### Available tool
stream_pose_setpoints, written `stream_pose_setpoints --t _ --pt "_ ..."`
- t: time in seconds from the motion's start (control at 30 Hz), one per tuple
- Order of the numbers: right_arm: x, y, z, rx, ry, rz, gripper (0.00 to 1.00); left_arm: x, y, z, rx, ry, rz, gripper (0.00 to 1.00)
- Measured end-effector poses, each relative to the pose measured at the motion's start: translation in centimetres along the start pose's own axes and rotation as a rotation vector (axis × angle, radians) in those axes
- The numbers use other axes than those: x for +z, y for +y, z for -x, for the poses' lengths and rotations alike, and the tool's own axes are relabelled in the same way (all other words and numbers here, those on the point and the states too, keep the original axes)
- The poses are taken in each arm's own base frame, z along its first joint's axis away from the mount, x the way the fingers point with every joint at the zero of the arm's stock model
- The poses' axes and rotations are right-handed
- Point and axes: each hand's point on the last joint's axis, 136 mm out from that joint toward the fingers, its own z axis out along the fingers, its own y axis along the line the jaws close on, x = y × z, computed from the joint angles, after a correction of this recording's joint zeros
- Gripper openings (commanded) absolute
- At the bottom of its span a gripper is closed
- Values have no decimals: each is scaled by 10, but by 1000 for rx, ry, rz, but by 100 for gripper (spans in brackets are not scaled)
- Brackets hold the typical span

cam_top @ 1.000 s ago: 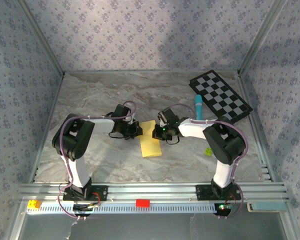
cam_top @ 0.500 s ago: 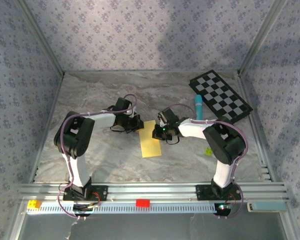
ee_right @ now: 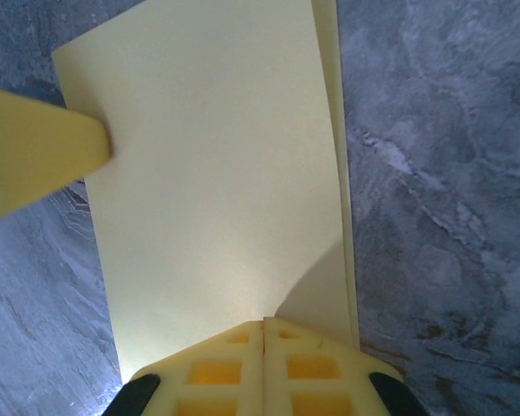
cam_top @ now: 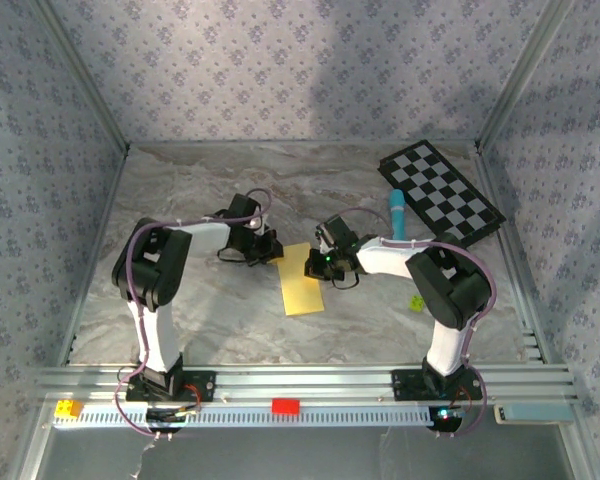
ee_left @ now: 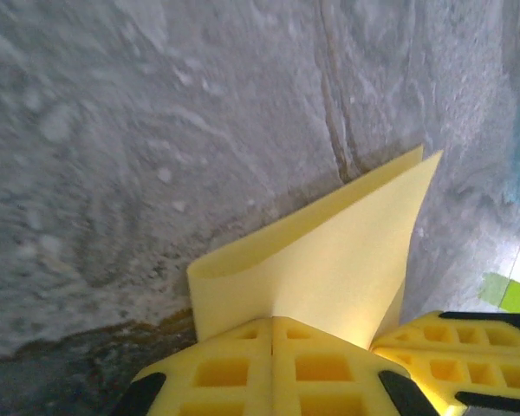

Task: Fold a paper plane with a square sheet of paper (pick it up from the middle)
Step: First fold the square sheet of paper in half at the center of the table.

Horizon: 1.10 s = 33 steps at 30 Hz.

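The paper lies on the counter between the two arms. It is folded into a long, narrow rectangle, and its far end sits between the grippers.

The left gripper is at the paper's far left corner with its jaws pressed together and nothing clamped between them. In the right wrist view one of its fingers touches the paper's left edge. In the left wrist view the fold nearest this gripper is a soft curve rather than a flat crease.

The right gripper is at the paper's right edge, near the far end. Its jaws are also together, and the tip rests on the top layer without clamping it. In the right wrist view two layers show along the paper's right side, with the top one stopping just short of the one beneath.

A checkerboard lies at the far right of the counter. A marker stands just beside its near-left edge. A small cube rests on the counter near the right arm, well apart from the paper.
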Motion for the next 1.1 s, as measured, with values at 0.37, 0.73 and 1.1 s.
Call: stream_pose_setpoints --t 0.37,0.73,1.1 --pt "0 0 0 -1 -2 1 0 5 3 20 -5 -11 8 4" --pt "0 0 -1 -4 -5 4 0 -3 10 31 -27 -23 20 5" --pt "0 0 -1 -4 -5 5 0 -32 -4 47 -9 -102 20 9"
